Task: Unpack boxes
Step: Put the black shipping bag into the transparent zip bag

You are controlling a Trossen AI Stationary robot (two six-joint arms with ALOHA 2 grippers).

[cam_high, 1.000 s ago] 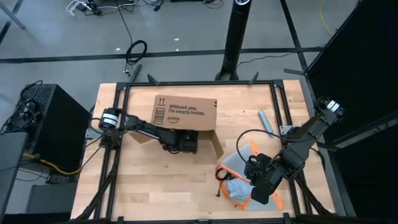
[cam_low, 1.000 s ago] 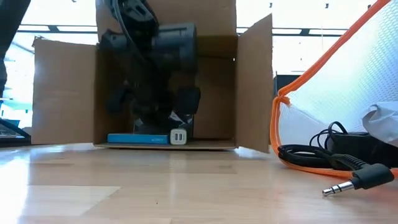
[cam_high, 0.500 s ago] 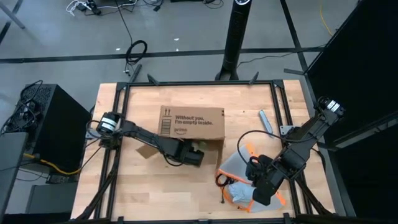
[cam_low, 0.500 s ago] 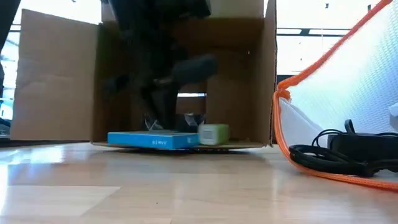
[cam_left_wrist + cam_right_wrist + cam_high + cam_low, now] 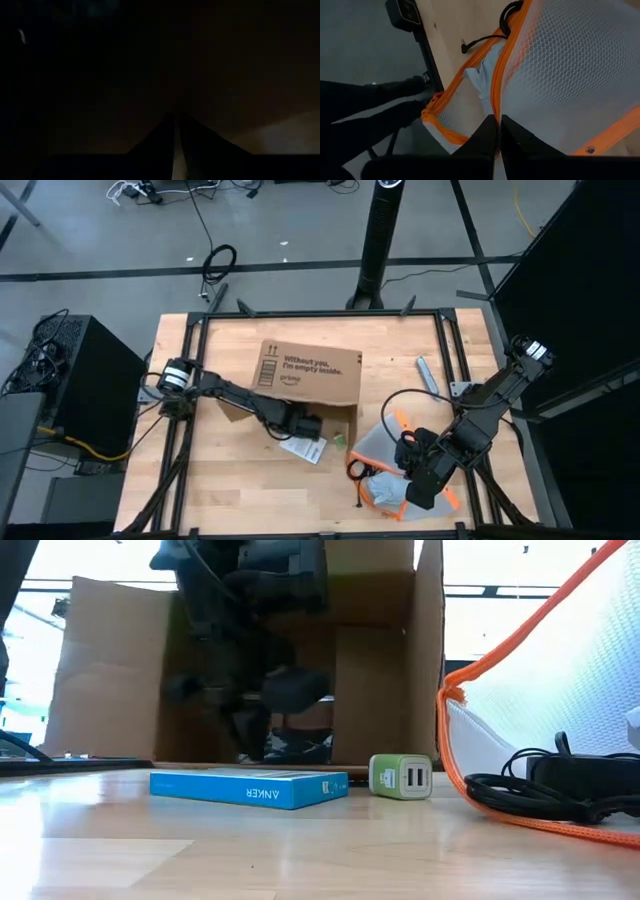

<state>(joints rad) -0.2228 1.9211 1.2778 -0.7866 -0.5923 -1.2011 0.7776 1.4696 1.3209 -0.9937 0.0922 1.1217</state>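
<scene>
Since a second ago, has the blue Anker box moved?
Yes. The blue Anker box has come out of the cardboard box onto the table, toward the low camera.

Before me on the wooden table (image 5: 240, 480): a flat blue Anker package (image 5: 248, 786), a green-and-white charger (image 5: 401, 777) just right of it, and at the right a mesh pouch with orange edging (image 5: 560, 670) containing a black cable (image 5: 520, 790).
</scene>
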